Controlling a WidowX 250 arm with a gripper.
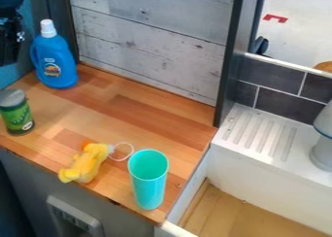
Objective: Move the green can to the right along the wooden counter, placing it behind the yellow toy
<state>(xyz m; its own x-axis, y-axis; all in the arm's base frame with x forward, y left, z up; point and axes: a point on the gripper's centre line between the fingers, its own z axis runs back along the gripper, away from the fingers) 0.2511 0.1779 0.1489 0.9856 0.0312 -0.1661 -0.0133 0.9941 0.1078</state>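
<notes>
Nearest stands the cup [148, 185], upright by the worktop's [175, 129] front right corner. Beside it lies a yellow toy [88, 163], its white loop towards the cup. A green can [17, 115] stands left. The end effector [9, 34], upper left, is near the upright blue bottle [55, 61]; I cannot tell whether it is released or clenched.

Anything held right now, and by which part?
No hold visible on the blue bottle, green can, yellow toy or turquoise cup; all four rest on the counter. Anything else held: can't tell.
</notes>
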